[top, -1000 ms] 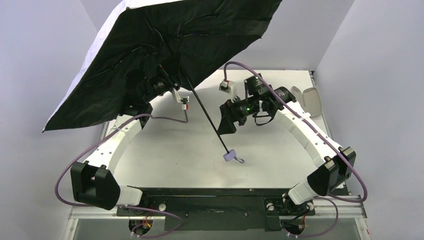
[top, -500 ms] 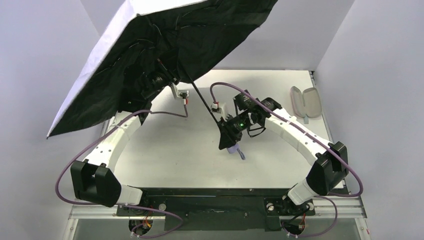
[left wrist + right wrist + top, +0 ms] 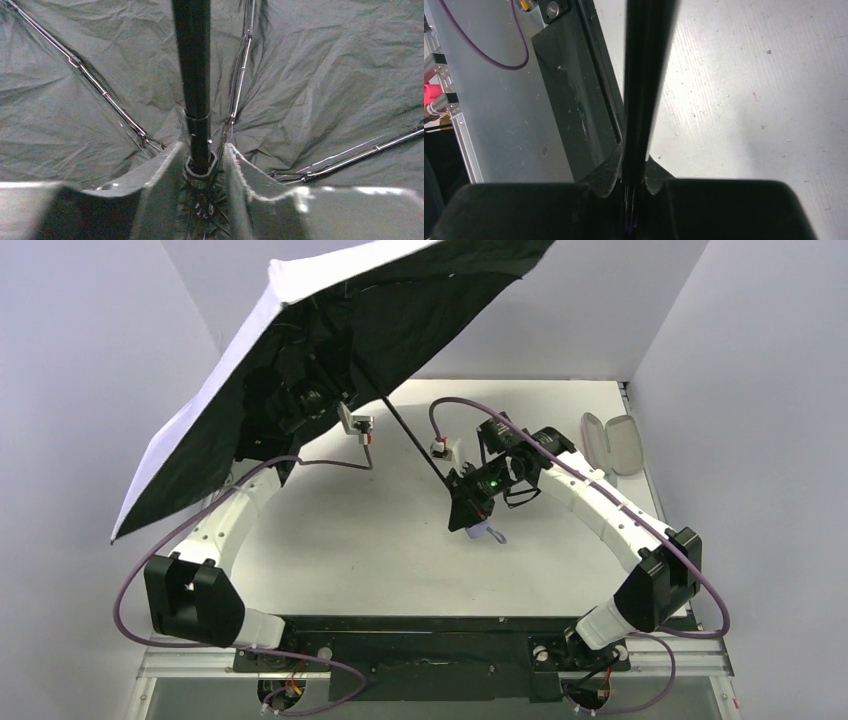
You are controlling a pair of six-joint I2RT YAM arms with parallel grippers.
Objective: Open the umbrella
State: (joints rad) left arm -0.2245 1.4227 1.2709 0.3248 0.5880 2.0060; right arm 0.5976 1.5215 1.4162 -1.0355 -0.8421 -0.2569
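The umbrella (image 3: 330,350) is open and held up over the far left of the white tabletop (image 3: 330,560), its black underside turned toward the overhead camera and a strip of its pale lavender outer face showing along the left edge. The canopy tilts, its low corner hanging off the left side of the tabletop. From its hub the thin black shaft (image 3: 412,445) slants down toward the middle of the tabletop and ends at the small lavender handle (image 3: 480,533) with its strap.

The left gripper (image 3: 202,172) reaches up under the canopy. In the left wrist view its jaws stand narrowly apart on either side of the shaft, right at the ribbed collar where the metal stretchers meet, but they are not closed on that collar.

The right gripper (image 3: 634,182) sits at the lower end of the shaft, just above the handle. In the right wrist view its jaws are pressed closed on the shaft, which runs up between them.

An oval pale hinged case (image 3: 612,442) lies open near the far right edge of the tabletop, well apart from both arms.
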